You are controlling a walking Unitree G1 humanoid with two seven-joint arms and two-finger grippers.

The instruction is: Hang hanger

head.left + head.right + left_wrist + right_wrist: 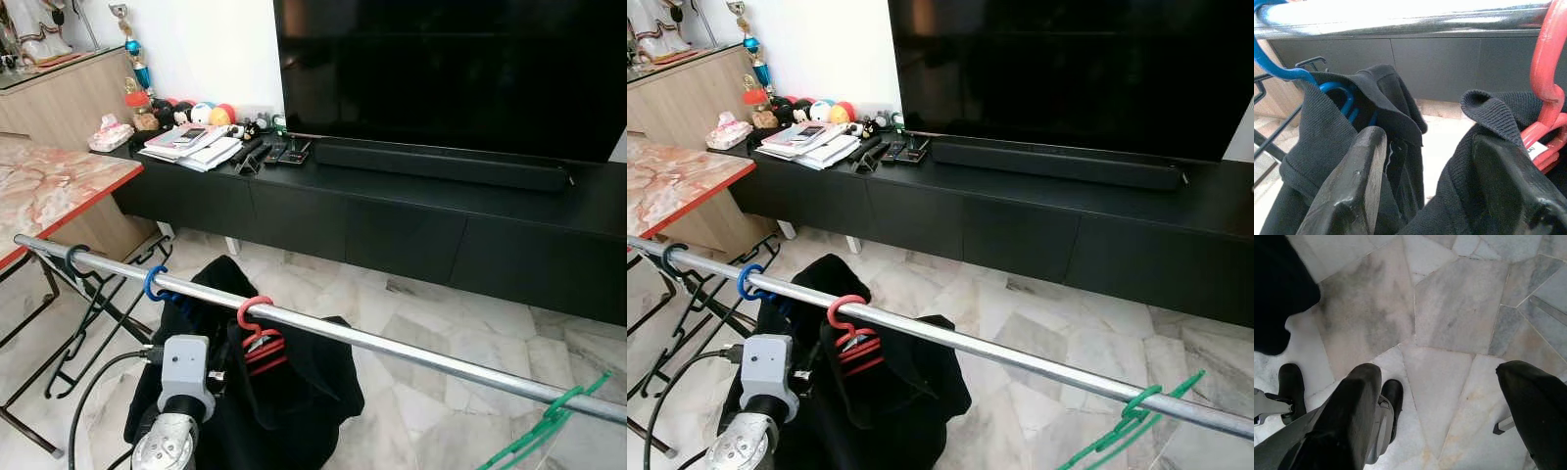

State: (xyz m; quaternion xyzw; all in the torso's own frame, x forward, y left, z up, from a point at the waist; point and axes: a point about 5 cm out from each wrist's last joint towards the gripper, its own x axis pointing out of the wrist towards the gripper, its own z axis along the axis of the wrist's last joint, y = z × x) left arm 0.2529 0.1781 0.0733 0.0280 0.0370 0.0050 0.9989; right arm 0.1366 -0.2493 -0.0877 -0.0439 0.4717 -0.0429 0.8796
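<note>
We note a metal rail (392,348) running diagonally across the foreground, from the robot's left down toward its right. Four hooks sit on it: a dark hanger hook (73,259) nearest the left end, a blue hanger (154,284) beside it, a red hanger (257,328) near the middle, and a green hanger (549,421) well apart toward the right end. Between the red and green hooks the rail is bare along a long stretch.

The blue and red hangers each carry a black garment (294,392), and the fabric hangs bunched together below the rail.

The left gripper (1425,181) is raised just under the rail, between the blue and red hooks. Its fingers (1356,181) stand spread apart, with black cloth lying between and around them; we cannot tell whether they grip anything. The left arm (181,401) rises from the bottom edge of the head view.

The right gripper (1444,416) points down at the marble floor (1449,308), fingers parted and empty, with the robot's black feet (1393,396) below it.

Beyond the rail lie open floor tiles, then a long black cabinet (411,220) carrying a television (451,69) and a soundbar (441,162). A marble-topped table (49,191) with a red edge stands at the left, and a black folding frame (93,304) sits beneath the rail's left end.
</note>
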